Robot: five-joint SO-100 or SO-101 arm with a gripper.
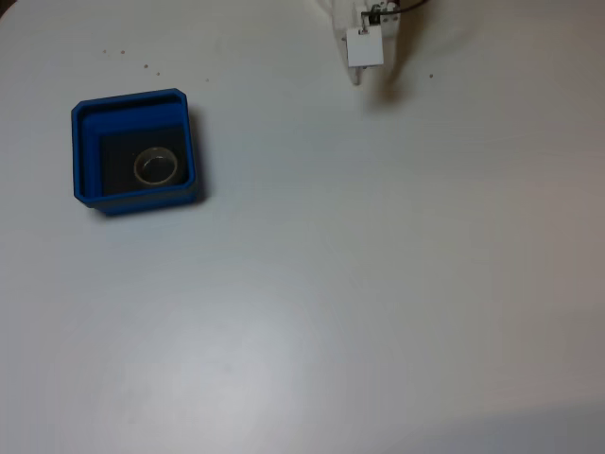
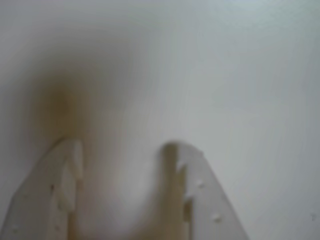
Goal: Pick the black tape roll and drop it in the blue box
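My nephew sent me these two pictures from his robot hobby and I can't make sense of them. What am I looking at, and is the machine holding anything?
It is a small robot arm on a white table. The fixed view looks down from above: the arm's pale gripper pokes in at the top edge. At the left sits the blue box, a low-walled tray with a dark floor, and the black tape roll lies inside it, its pale core showing. The blurry picture comes from a camera riding on the arm's wrist: the two pale prongs are the gripper's fingers, spread apart over bare table, with nothing between them. So the gripper holds nothing.
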